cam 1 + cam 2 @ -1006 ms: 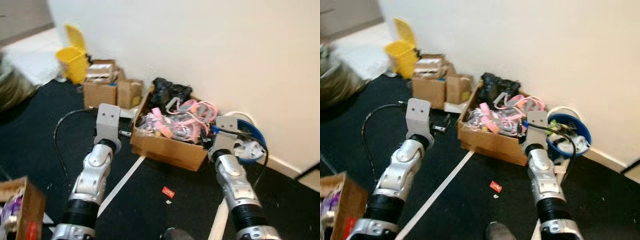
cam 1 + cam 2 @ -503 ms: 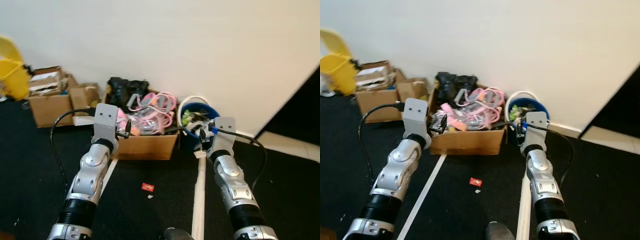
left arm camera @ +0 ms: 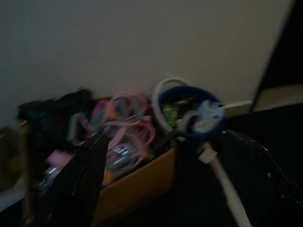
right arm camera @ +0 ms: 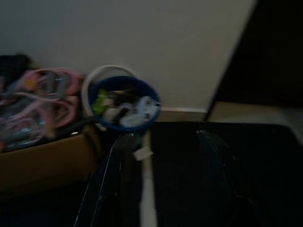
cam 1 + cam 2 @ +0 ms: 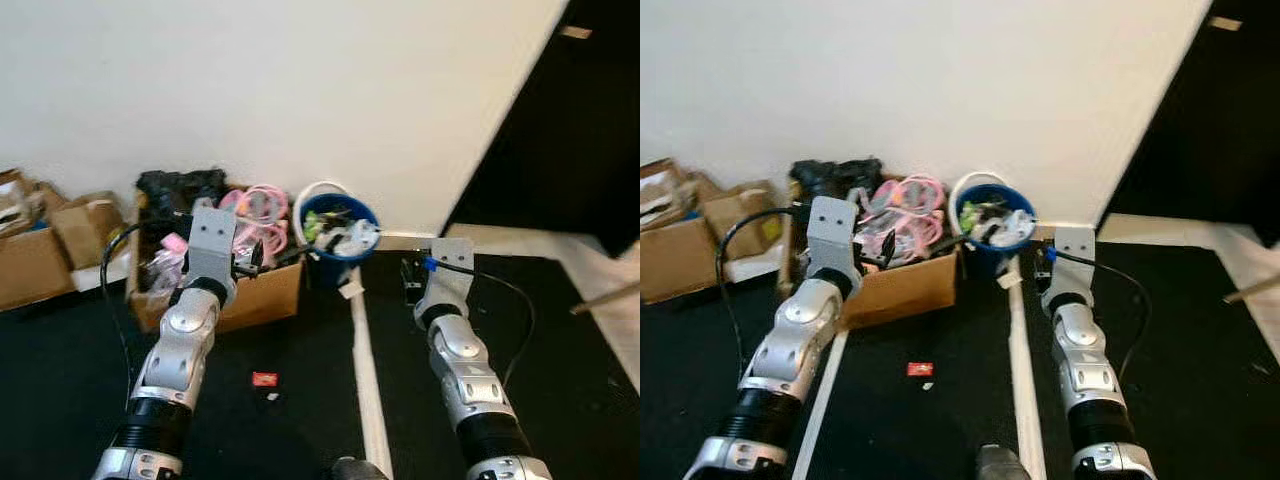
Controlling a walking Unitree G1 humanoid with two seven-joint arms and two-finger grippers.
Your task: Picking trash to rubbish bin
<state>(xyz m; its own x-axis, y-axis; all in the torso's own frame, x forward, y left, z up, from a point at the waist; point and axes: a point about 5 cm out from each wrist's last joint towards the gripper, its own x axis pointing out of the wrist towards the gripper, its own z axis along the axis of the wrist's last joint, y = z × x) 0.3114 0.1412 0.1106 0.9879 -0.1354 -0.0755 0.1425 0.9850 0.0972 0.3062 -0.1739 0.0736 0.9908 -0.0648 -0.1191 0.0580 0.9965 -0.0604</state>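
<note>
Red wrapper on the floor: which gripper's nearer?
Left. The left gripper hangs over the cardboard box's front edge, beyond the red wrapper. The right gripper is across the white floor line, farther off.

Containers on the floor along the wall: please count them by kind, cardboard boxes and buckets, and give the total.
Cardboard boxes: 3 (big box of pink items, small box, box at the picture edge)
Blue bucket: 1
Total: 4
</note>
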